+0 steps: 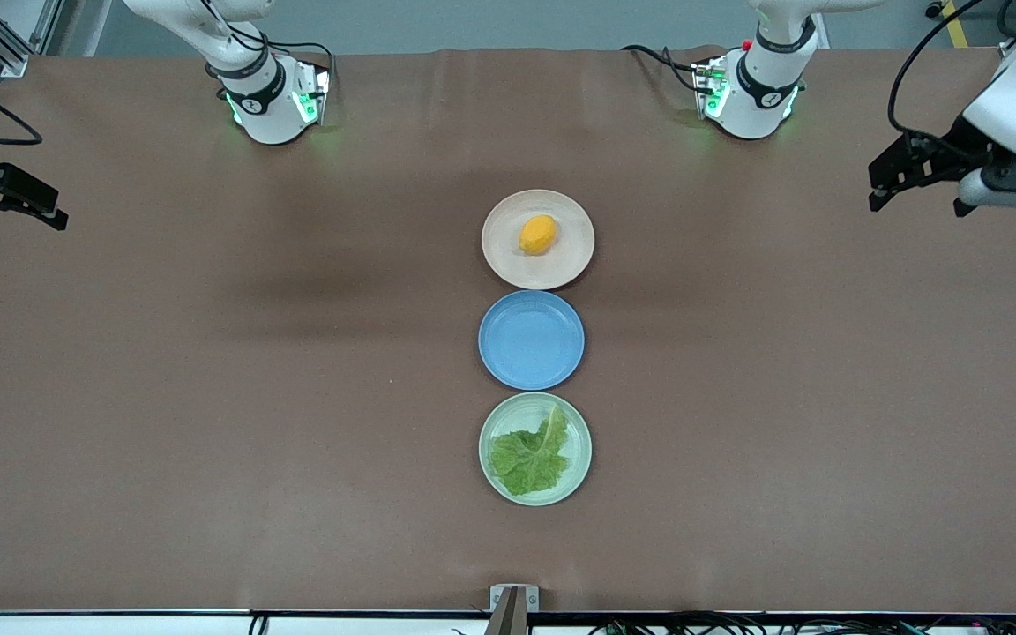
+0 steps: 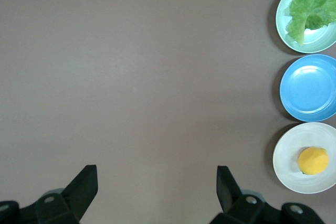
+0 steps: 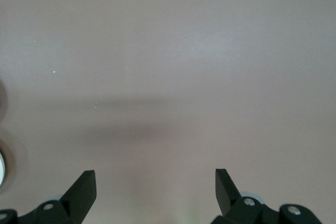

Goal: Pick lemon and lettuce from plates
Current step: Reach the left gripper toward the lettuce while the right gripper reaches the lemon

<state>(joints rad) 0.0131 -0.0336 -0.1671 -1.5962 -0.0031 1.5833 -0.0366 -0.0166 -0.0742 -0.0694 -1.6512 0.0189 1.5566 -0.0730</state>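
The orange-yellow lemon (image 1: 537, 235) lies on the beige-pink plate (image 1: 499, 260), the plate farthest from the front camera; it also shows in the left wrist view (image 2: 313, 160). The green lettuce leaf (image 1: 530, 454) lies on the mint green plate (image 1: 582, 441), nearest the front camera; it shows in the left wrist view too (image 2: 310, 11). My left gripper (image 1: 918, 181) is open and empty, held high at the left arm's end of the table. My right gripper (image 1: 18, 207) is open and empty, held high at the right arm's end.
An empty blue plate (image 1: 531, 339) sits between the two task plates, the three in a line down the middle of the brown table. A small metal bracket (image 1: 513, 598) stands at the table edge nearest the front camera.
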